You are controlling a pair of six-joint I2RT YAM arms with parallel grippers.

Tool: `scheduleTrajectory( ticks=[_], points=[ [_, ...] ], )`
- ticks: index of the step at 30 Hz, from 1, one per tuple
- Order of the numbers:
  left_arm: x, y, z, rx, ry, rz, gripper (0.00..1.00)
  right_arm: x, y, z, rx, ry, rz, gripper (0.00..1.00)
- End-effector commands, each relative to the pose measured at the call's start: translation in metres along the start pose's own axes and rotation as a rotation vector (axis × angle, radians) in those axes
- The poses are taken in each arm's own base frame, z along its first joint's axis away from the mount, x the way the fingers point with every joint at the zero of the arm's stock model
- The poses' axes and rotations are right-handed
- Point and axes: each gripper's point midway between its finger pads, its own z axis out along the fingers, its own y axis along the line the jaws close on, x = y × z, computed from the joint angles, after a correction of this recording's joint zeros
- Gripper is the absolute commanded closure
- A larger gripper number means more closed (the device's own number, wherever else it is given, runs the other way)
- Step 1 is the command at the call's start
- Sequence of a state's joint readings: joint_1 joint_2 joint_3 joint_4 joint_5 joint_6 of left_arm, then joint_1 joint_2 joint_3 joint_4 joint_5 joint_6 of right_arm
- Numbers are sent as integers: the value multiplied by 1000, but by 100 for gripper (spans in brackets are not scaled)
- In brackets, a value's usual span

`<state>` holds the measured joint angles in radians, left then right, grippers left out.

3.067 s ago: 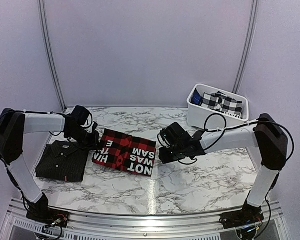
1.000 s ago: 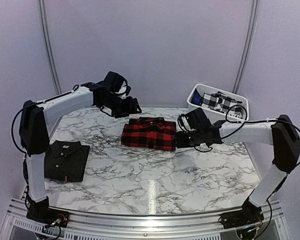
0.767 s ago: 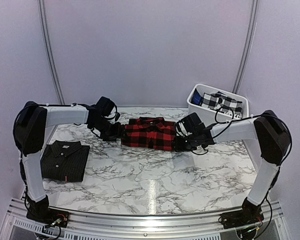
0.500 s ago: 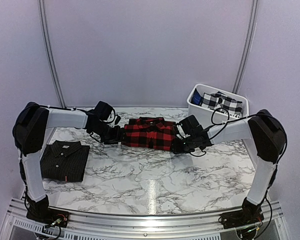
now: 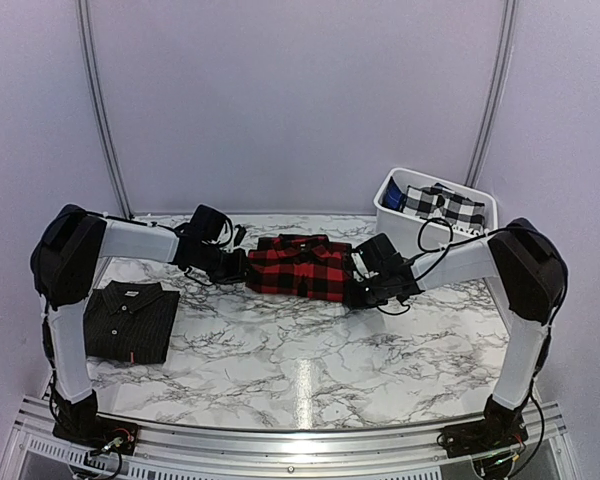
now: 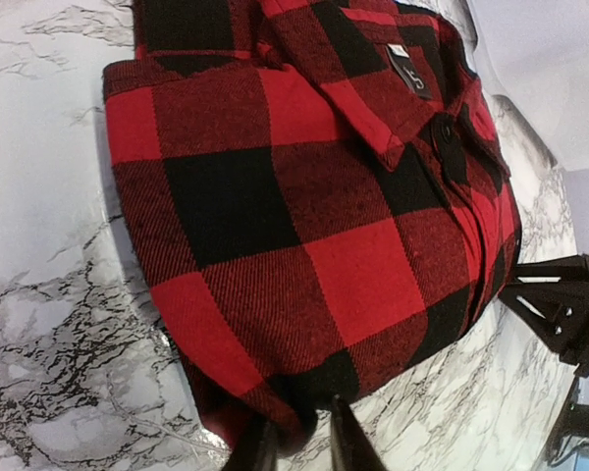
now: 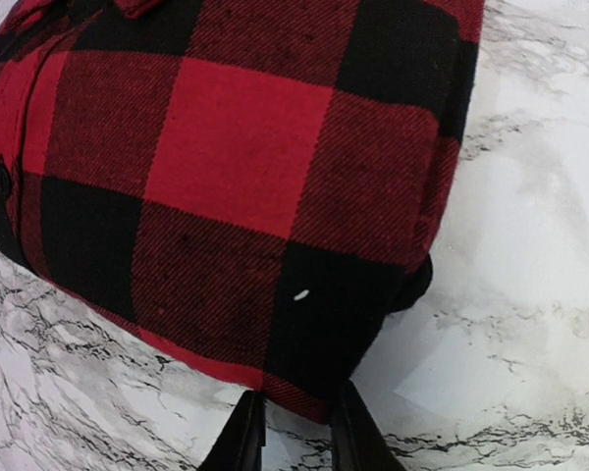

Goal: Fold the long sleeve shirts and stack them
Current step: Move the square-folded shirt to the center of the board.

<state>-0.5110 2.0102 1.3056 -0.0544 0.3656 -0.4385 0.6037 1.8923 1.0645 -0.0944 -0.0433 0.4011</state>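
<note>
The red-and-black flannel shirt (image 5: 300, 268) lies folded at the back middle of the marble table, collar up. My left gripper (image 5: 238, 268) is at its left edge, and in the left wrist view the gripper (image 6: 299, 446) has its jaws close together with the shirt's (image 6: 304, 226) folded edge pinched between them. My right gripper (image 5: 358, 285) is at the shirt's right front corner. In the right wrist view the gripper (image 7: 294, 432) is closed on the hem (image 7: 226, 167). The black pinstriped shirt (image 5: 128, 320) lies folded at the front left, apart from both grippers.
A white bin (image 5: 390, 222) at the back right holds a black-and-white checked cloth (image 5: 445, 207), close behind my right arm. The right gripper's dark body (image 6: 569, 304) shows at the right edge of the left wrist view. White walls enclose the table.
The flannel shirt was flipped and moved from the middle to the back. Since a second ago my left arm dropped to the shirt's left edge, and both grippers closed in on its ends.
</note>
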Motion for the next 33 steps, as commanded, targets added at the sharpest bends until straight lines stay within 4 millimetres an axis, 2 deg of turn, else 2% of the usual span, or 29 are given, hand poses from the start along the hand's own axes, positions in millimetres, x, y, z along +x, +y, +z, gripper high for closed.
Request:
scheduleTrajectory(
  ticks=[1, 3, 4, 6, 8, 12, 16, 17, 19, 21, 23, 24, 26, 29, 33],
  points=[
    [11, -12, 8, 37, 16, -12, 88, -13, 3, -1, -3, -25, -19, 91],
    [20, -12, 6, 21, 36, -56, 97, -10, 4, -4, -5, -19, -29, 100],
    [25, -11, 2, 8, 45, -84, 100, -8, 5, -7, -13, -13, -32, 100],
    [37, -13, -8, -5, 69, -138, 100, 1, 9, -15, -28, -1, -45, 100],
    [59, -17, -17, -16, 108, -158, 100, 14, 13, -21, -43, 23, -60, 100],
    [102, -31, -34, -52, 175, -153, 100, 53, 29, -36, -76, 88, -100, 100],
    [144, -31, -48, -93, 213, -189, 100, 102, 50, -58, -133, 162, -102, 100],
    [153, -31, -52, -102, 219, -194, 99, 114, 54, -63, -150, 178, -98, 100],
    [168, -29, -57, -118, 230, -202, 85, 131, 55, -73, -162, 201, -75, 100],
    [175, -25, -64, -134, 224, -207, 70, 140, 51, -82, -160, 208, -49, 88],
    [170, -23, -71, -149, 188, -193, 57, 135, 48, -92, -145, 186, -43, 72],
    [163, -25, -77, -153, 163, -177, 52, 125, 49, -99, -141, 154, -47, 66],
    [147, -29, -84, -160, 116, -140, 49, 105, 49, -108, -120, 99, -61, 58],
    [123, -35, -89, -159, 66, -101, 48, 70, 46, -114, -121, 22, -36, 56],
    [95, -39, -83, -144, 46, -37, 49, 20, 40, -112, -148, -82, 12, 57]
  ],
)
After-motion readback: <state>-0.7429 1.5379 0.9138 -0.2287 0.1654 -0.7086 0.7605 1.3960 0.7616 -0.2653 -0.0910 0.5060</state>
